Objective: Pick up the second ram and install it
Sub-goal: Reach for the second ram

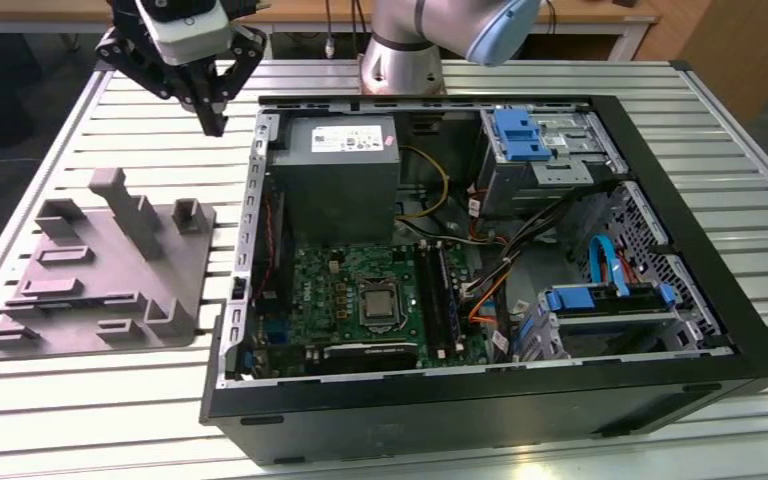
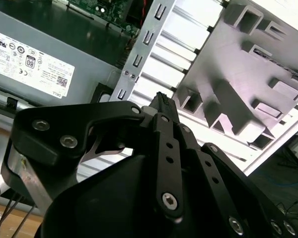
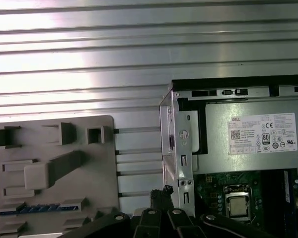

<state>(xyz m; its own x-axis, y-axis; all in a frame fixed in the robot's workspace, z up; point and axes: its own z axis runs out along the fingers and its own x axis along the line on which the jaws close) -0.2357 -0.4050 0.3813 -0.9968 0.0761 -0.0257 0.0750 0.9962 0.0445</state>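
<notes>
Bright even light, glare on slatted table (image 3: 139,64), dim inside case (image 1: 491,410)

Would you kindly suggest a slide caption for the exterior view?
Gripper hovering over the table between the grey holder tray and the open computer case.

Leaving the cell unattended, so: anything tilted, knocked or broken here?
Nothing stands out. The open case sits flat on the table, the grey holder tray lies flat beside it, and the gripper hangs shut above the gap between them.
</notes>
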